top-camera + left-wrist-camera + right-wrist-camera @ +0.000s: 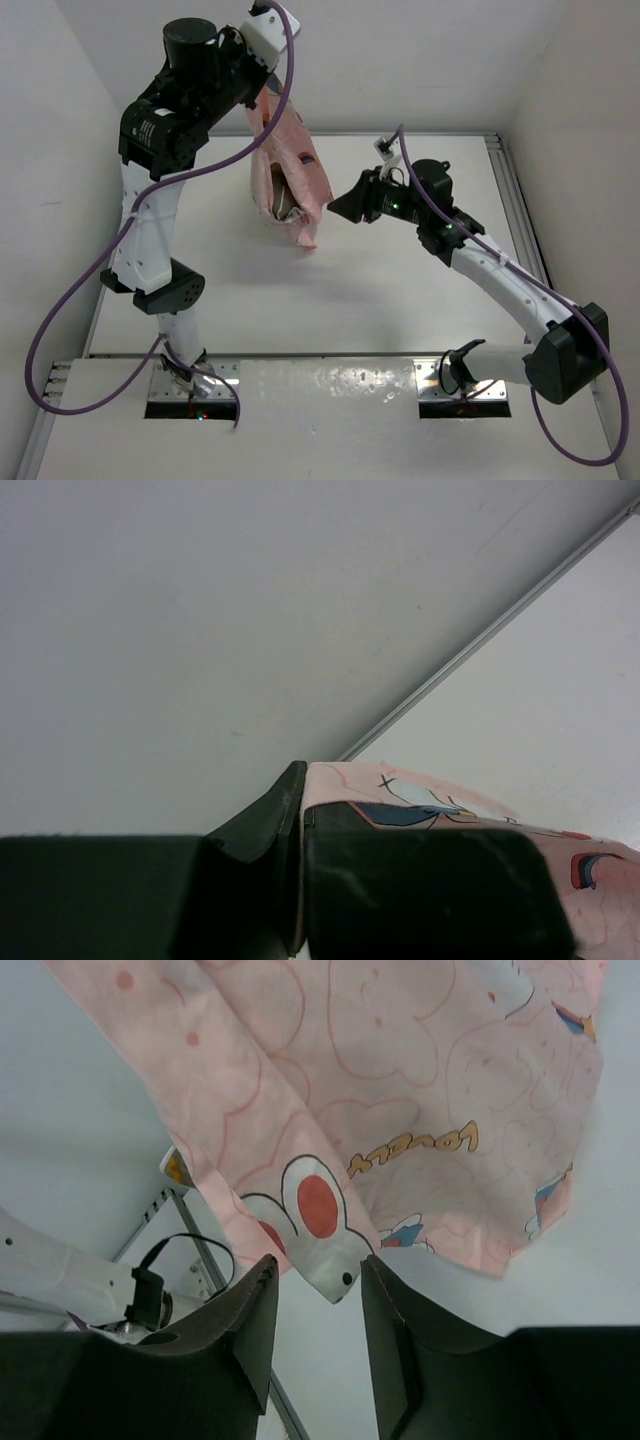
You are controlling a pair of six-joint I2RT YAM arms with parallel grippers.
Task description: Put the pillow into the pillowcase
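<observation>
The pillowcase [300, 165] hangs in the air over the far middle of the table [350, 300], well in from the left and right edges. It is held up by its top from the raised left arm. In the left wrist view the left gripper [302, 780] has its fingers [420, 880] pressed together on an edge of the pink printed cloth, which bunches out past the right-hand finger. The cloth drops in loose folds and narrows to a corner at its lowest point; I cannot tell whether that corner touches the table. A dark grey-olive patch, the pillow [283, 200], shows in an opening low on the left side of the hanging cloth, so it sits at least partly inside; how far in it goes is hidden by the folds. The right gripper [335, 207] is level with the lower part of the pillowcase, just beside its right edge. From the right wrist its fingers [250, 1330] stand apart, and a small pointed flap of the cloth with a red spot hangs down into the gap between the tips, not pinched by either one.
</observation>
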